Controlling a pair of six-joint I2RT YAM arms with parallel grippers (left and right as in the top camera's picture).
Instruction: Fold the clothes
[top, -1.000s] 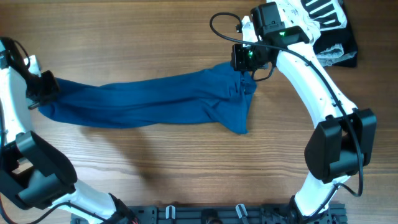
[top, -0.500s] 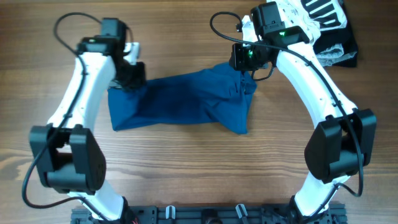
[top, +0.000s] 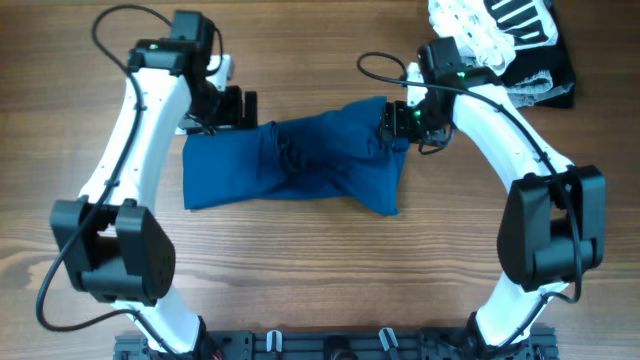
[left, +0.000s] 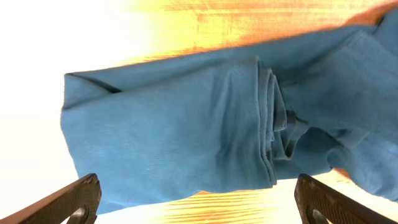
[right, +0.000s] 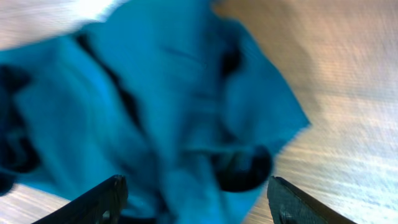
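Note:
The clothes (top: 290, 168), a plain deep-blue wrinkled garment, lie folded into a short bundle on the middle of the wooden table. My left gripper (top: 240, 108) hovers at the bundle's upper left edge. In the left wrist view its jaws (left: 199, 202) stand wide open, with the clothes (left: 205, 130) just ahead and bare wood between the fingertips. My right gripper (top: 393, 120) is over the bundle's upper right corner. The right wrist view is blurred: my right gripper (right: 199, 199) stands open, the blue clothes (right: 168, 106) lying loose below it.
A white black-striped garment (top: 520, 18) and dark folded garments (top: 548, 85) lie at the table's far right corner, behind the right arm. A black rail (top: 330, 346) runs along the near edge.
The left arm carried the garment's left end toward the middle, making a short bundle. Both grippers were shut on the fabric and have opened and let go. The right gripper shifted slightly down.

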